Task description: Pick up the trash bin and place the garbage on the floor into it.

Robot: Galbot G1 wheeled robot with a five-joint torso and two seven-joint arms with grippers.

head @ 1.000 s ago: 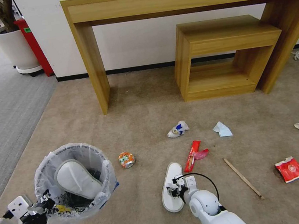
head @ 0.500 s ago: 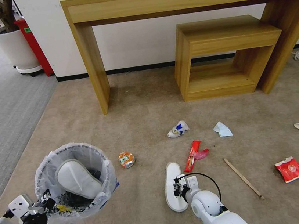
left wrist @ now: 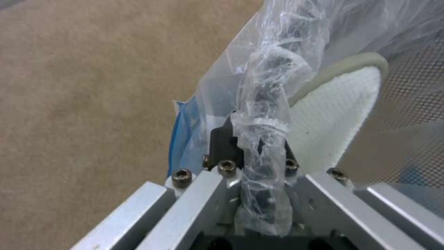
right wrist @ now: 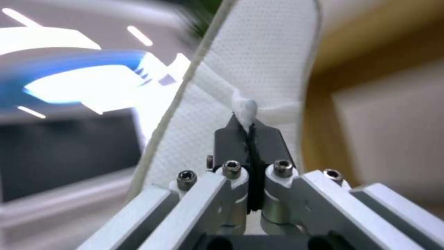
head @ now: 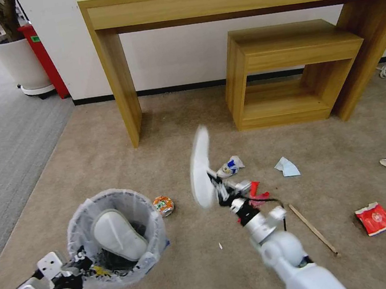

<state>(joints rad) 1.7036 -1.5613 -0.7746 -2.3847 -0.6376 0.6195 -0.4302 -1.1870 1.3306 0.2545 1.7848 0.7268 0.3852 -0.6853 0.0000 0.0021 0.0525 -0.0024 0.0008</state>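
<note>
Nearest to you, your left pincer (head: 78, 267) is clamping the bagged rim of the trash bin (head: 117, 236), jaws closed on the twisted plastic, and it is now holding the bin a little farther right than a second ago, closer to the other arm. One white slipper (head: 118, 235) is already lying inside the bin.

A step farther out, your right pincer (head: 219, 191) is gripping the second slipper (head: 201, 167) by its strap, jaws shut tight on it. A second ago that slipper was flat on the floor (head: 108, 156); it is now swinging up in the air, standing nearly on end and clear of the carpet, to the right of the bin and not yet over it. That suggests the pick has worked and the drop is what is left for this item.

Beyond it, the crushed can (head: 163, 205), the wooden stick (head: 313, 229), the red wrapper (head: 375, 218) and the crumpled packet (head: 229, 166) are still waiting on the floor.
</note>
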